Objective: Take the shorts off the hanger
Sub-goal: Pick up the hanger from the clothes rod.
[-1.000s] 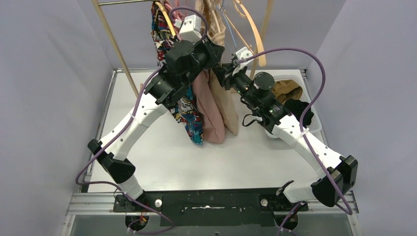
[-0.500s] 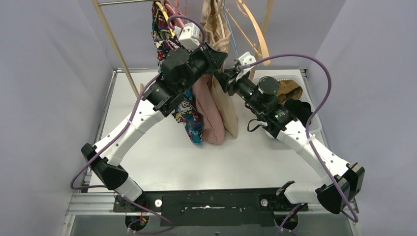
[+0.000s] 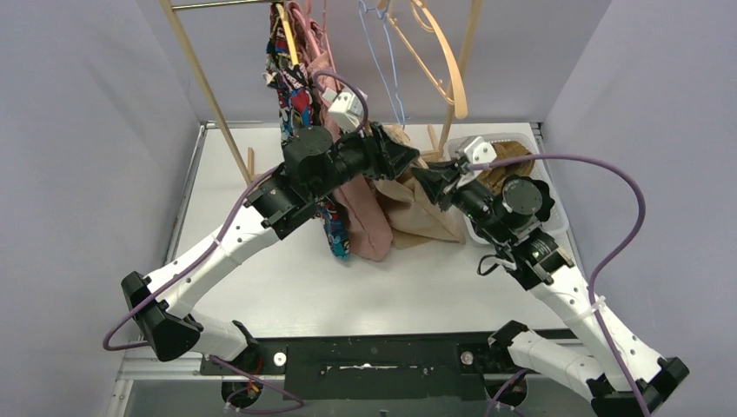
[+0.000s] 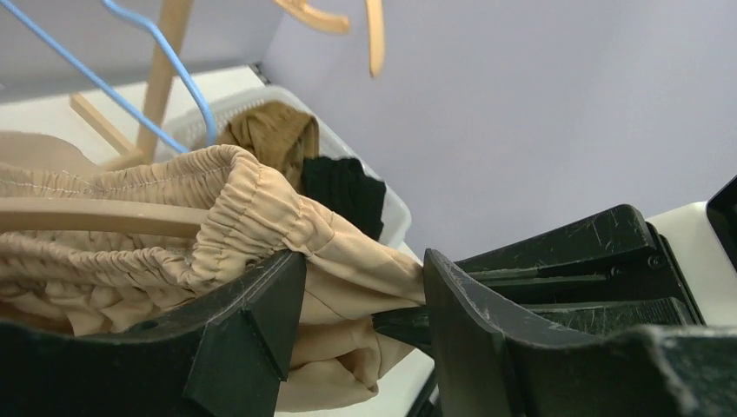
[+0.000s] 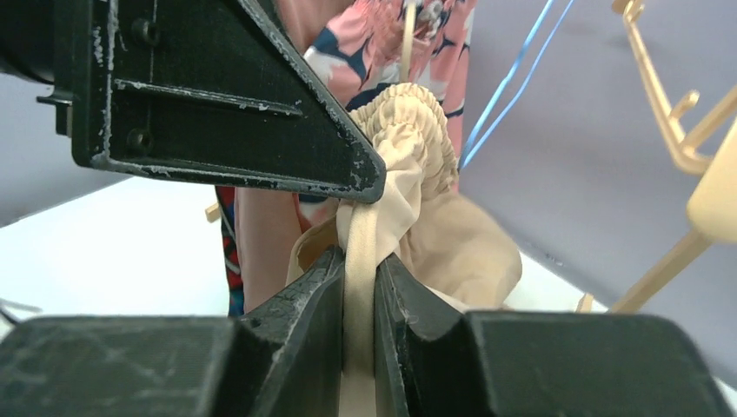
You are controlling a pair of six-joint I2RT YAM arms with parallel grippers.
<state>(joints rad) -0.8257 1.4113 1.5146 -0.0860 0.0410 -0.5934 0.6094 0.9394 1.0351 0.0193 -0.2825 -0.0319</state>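
We see the right hand (image 5: pixel 361 291) clamped on a fold of the beige elastic-waist shorts (image 5: pixel 452 243), with the jaws nearly together and the cloth pinched between them. The left hand (image 4: pixel 361 321) is just beside it with its jaws standing apart at a middling gap. Beige cloth lies between them and against one finger (image 4: pixel 252 321), not squeezed.

In the top view both hands meet tip to tip over the back of the white worktop (image 3: pixel 261 287). The beige shorts slump down from them, and the lower part seems to rest on the worktop. They sit right of the plain dusty pink shorts (image 3: pixel 369 228) and the multicolour comic-print shorts (image 3: pixel 335 233), which hang from the wooden clothes rack (image 3: pixel 202 82).

A pale wooden hanger bar (image 4: pixel 87 215) lies along the gathered waistband; we cannot tell whether it is threaded through. A thin blue wire hanger (image 3: pixel 382 61) and a curved wooden hanger (image 3: pixel 443 65) hang above. The white plastic bin (image 4: pixel 217 102) at back right holds mustard-brown shorts (image 4: pixel 269 139) and black shorts (image 4: pixel 343 187).
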